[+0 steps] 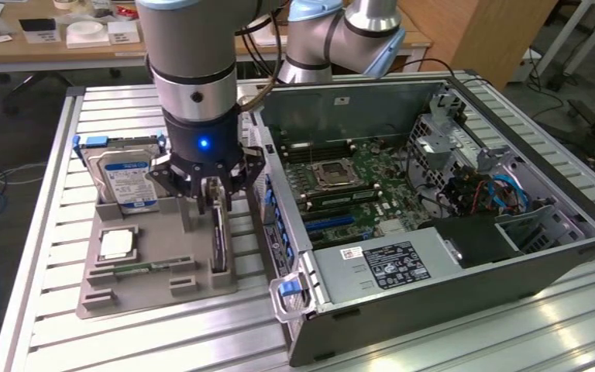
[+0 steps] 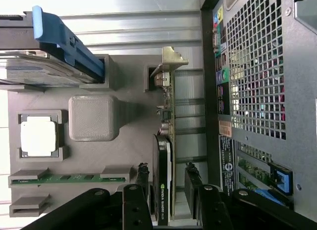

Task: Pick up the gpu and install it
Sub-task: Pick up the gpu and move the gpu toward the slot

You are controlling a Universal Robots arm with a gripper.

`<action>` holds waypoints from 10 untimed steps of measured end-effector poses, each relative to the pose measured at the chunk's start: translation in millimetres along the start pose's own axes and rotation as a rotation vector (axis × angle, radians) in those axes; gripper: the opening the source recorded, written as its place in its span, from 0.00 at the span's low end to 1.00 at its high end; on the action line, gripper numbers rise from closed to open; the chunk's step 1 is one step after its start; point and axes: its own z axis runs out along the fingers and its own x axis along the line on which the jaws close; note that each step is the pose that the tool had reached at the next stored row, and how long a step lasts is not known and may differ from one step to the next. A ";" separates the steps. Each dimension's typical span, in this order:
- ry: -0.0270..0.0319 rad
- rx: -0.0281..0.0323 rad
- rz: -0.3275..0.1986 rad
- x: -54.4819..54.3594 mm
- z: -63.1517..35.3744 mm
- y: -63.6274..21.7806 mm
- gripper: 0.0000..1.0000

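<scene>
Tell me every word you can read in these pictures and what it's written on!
"NVIDIA QUADRO": on the black cooler of the gpu, running along its length.
Blue label on the hard drive: too small to read.
Black label on the power supply: too small to read.
Sticker on the back of the computer case: too blurred to read.

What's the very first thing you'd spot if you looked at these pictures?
The big robot arm's gripper hangs with open jaws on either side of the gpu, which stands on edge in a grey tray. At the exterior view's right, an open computer case shows its green motherboard.
</scene>
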 end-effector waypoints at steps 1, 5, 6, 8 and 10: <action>0.0002 0.0002 0.000 0.0 0.1 0.0 0.43; 0.0000 -0.0001 0.000 0.1 5.1 -0.2 0.43; 0.0000 0.0000 0.000 0.1 6.8 -0.3 0.43; 0.0001 -0.0001 0.000 -0.7 9.0 -0.5 0.43; 0.0000 -0.0001 0.000 -1.8 10.3 -0.4 0.43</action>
